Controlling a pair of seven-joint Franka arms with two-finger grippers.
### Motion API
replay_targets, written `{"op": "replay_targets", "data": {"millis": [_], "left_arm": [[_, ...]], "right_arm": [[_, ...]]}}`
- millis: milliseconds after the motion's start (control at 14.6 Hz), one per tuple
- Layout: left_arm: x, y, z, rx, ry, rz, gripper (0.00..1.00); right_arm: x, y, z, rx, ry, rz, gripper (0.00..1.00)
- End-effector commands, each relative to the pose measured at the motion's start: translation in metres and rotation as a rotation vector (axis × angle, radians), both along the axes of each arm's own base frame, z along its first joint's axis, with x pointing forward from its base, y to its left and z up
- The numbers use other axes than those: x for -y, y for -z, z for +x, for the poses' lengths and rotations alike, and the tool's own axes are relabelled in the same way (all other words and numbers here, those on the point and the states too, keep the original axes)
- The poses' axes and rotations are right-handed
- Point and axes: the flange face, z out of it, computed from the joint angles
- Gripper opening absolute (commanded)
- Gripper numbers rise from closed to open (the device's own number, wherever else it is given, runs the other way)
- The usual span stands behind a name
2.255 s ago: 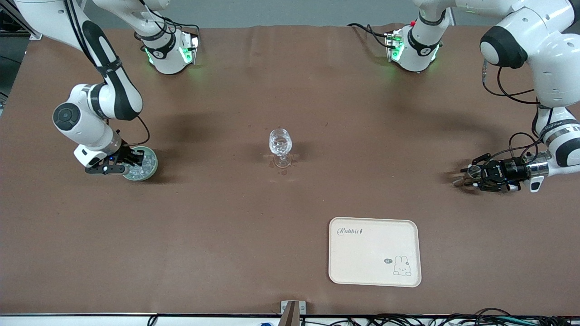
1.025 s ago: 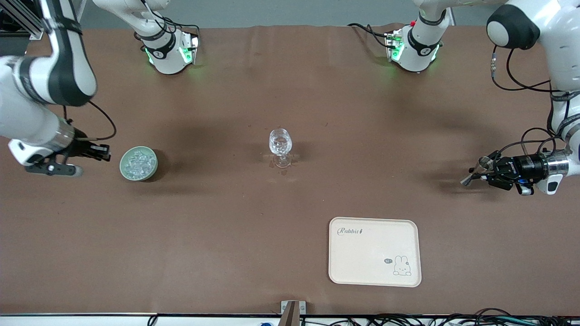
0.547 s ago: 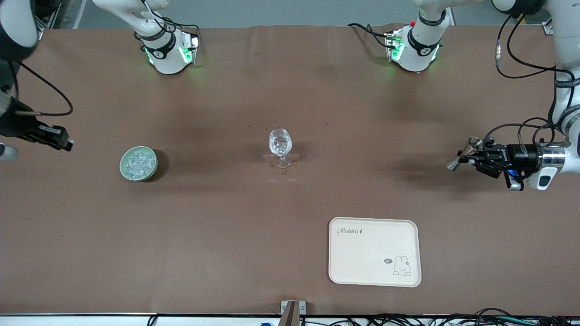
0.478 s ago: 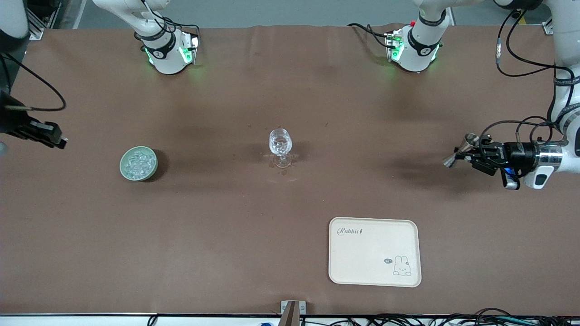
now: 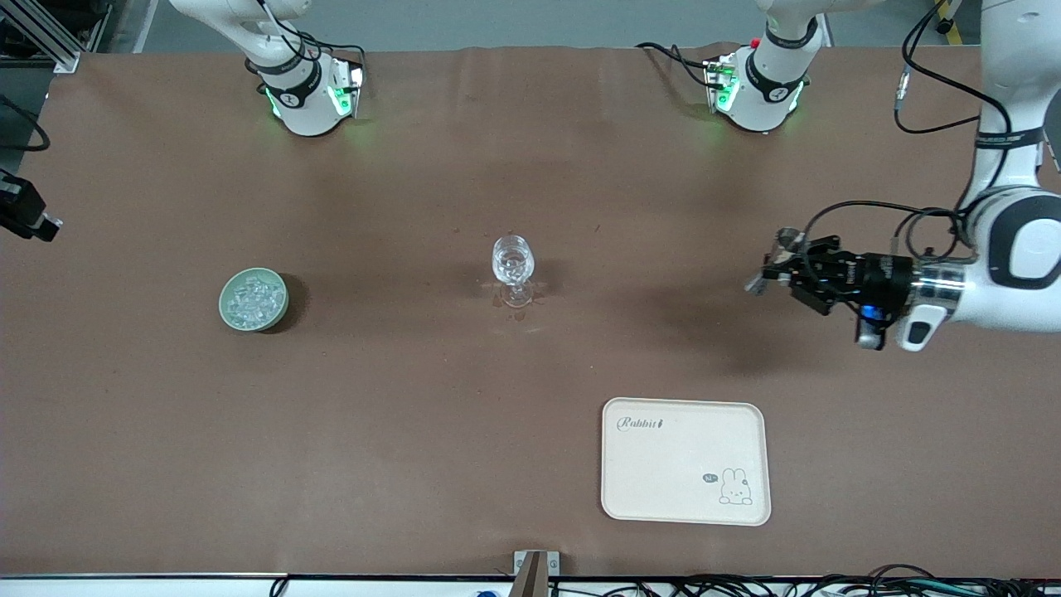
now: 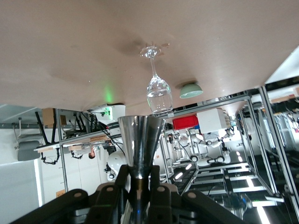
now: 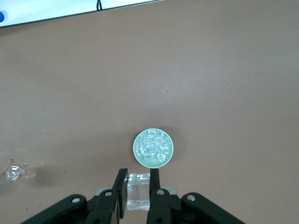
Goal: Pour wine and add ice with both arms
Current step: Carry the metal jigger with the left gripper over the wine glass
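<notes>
Front view: lower right of centre lies a cream tray (image 5: 655, 489), printed "Rabbit" in its upper left corner, with a small rabbit drawing and a tiny unreadable badge at its lower right. A clear stemmed glass (image 5: 513, 267) stands upright mid-frame. The pale green bowl (image 5: 227, 311) at left of centre holds the ice (image 5: 251, 298), a heap of glassy chunks.

At right of the frame, the left gripper (image 5: 777, 269) is clamped on a metal jigger (image 5: 758, 280), whose long axis stands roughly upright, somewhat tilted, a mouth facing up; any wine in it cannot be made out.

At the left edge, the right gripper (image 5: 43, 224) shows only in part. In the right wrist view its fingers (image 7: 153, 183) pinch one clear ice cube (image 7: 138, 195), high over the bowl.
</notes>
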Motion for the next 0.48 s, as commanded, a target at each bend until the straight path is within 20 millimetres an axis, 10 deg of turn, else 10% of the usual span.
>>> {"op": "replay_targets", "data": {"millis": [0, 410], "left_arm": [[0.044, -0.005, -0.006, -0.078, -0.009, 0.064, 0.01], [0.168, 0.003, -0.01, -0.129, -0.139, 0.202, 0.01]], "right_arm": [[0.001, 0.0, 0.004, -0.012, 0.002, 0.002, 0.0], [-0.001, 0.004, 0.002, -0.029, 0.003, 0.003, 0.0]]}}
